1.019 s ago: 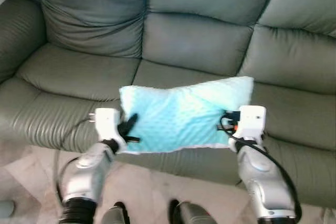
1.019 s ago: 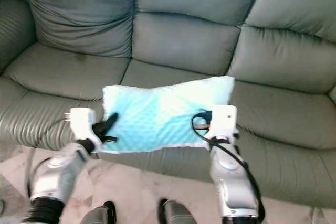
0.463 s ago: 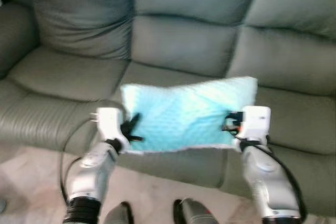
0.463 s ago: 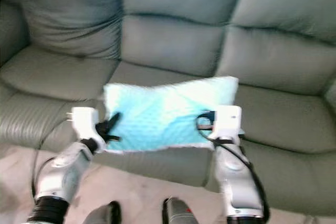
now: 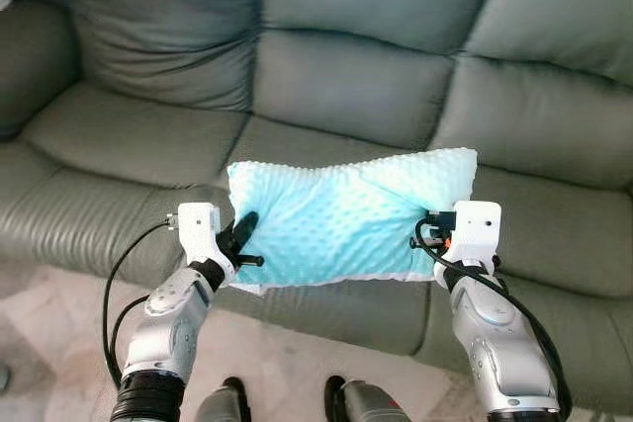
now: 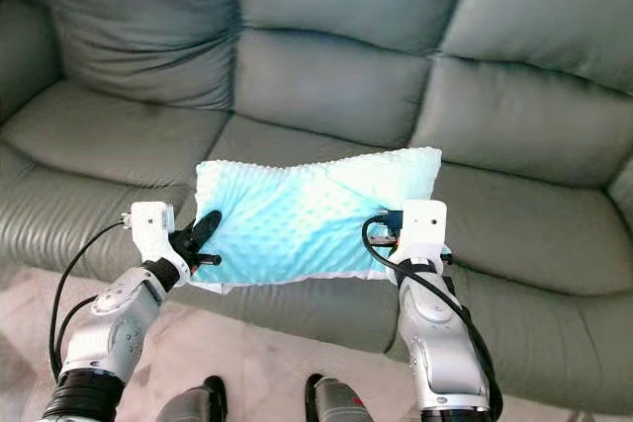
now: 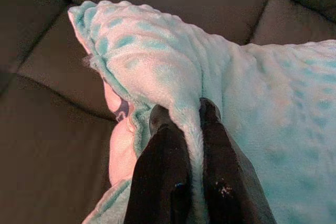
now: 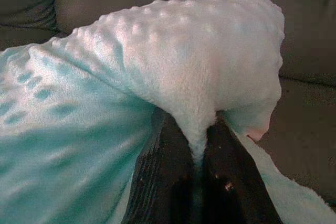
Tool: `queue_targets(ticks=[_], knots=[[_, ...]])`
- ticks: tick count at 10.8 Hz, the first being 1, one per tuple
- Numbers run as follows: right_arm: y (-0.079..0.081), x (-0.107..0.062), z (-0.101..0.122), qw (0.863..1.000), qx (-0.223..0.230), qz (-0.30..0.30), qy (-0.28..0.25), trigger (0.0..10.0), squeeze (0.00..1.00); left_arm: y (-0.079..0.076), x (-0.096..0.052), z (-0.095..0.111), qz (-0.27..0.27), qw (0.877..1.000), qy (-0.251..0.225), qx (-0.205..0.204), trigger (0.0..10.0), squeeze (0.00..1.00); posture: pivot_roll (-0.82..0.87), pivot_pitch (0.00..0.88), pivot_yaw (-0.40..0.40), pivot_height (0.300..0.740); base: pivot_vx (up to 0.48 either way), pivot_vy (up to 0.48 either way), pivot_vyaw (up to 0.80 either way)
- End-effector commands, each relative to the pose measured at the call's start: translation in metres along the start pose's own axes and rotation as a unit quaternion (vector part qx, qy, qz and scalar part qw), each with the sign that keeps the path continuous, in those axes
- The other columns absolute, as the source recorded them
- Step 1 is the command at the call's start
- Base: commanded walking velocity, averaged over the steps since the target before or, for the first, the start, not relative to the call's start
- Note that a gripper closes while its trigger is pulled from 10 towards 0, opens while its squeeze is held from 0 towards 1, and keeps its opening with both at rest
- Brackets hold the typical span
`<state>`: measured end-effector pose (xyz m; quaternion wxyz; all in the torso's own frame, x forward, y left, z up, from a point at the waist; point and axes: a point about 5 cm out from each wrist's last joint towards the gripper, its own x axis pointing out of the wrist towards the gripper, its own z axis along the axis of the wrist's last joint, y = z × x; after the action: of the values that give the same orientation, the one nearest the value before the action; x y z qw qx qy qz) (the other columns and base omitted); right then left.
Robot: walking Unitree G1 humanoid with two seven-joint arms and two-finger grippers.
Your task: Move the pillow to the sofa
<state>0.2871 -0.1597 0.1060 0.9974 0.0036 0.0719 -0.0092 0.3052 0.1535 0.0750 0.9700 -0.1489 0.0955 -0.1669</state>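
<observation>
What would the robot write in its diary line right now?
stage: carrying | pillow: held over sofa front edge | left gripper: pinching pillow end | right gripper: pinching other end

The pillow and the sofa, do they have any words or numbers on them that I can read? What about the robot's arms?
None: no readable word, number or label in these pictures.
The pillow: plain turquoise bumpy fabric, no tag text.
The sofa: plain grey-green leather, no label.
The left gripper and right gripper, both pinching the pillow's edges: black fingers, no writing.
The white wrist housings: a small orange spot, no letters legible.
</observation>
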Motion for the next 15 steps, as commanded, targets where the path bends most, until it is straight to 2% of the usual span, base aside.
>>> queue_targets(ticks=[1,4,6,8,11,13,15], knots=[[-0.004,-0.002,0.003,1.0,-0.002,-0.005,-0.007,10.0,0.0,0.0,0.001,-0.005,0.002,1.0,0.014,0.004,10.0,0.0,-0.16,0.223,-0.041,0.74,0.0,0.0,0.0],[-0.002,0.0,0.0,1.0,0.006,-0.005,-0.004,10.0,0.0,0.012,0.009,-0.004,0.04,0.998,0.017,0.035,10.0,0.0,-0.15,0.237,-0.04,0.74,0.0,0.0,0.0],[-0.002,0.006,0.002,1.0,0.018,-0.008,-0.005,10.0,0.0,0.012,0.028,0.003,0.054,0.997,0.016,0.051,10.0,0.0,-0.16,0.258,-0.034,0.74,0.0,0.0,0.0],[-0.009,0.008,-0.001,0.999,0.032,-0.016,0.005,10.0,0.0,0.009,0.039,0.009,0.058,0.996,0.019,0.068,10.0,0.0,-0.18,0.298,-0.022,0.74,0.0,0.0,0.0],[-0.02,0.012,-0.007,0.997,0.072,-0.019,0.02,10.0,0.0,0.007,0.047,0.014,0.056,0.994,0.017,0.088,10.0,0.0,-0.18,0.367,-0.013,0.74,0.0,0.0,0.0],[-0.025,0.018,-0.004,0.998,0.068,-0.015,0.012,10.0,0.0,0.007,0.052,0.02,0.067,0.993,0.003,0.099,10.0,0.0,-0.19,0.406,-0.019,0.74,0.0,0.0,0.0],[-0.021,0.023,0.0,0.997,0.071,0.009,0.002,10.0,0.0,0.007,0.055,0.028,0.073,0.992,-0.008,0.105,10.0,0.0,-0.19,0.421,-0.025,0.74,0.0,0.0,0.0]])
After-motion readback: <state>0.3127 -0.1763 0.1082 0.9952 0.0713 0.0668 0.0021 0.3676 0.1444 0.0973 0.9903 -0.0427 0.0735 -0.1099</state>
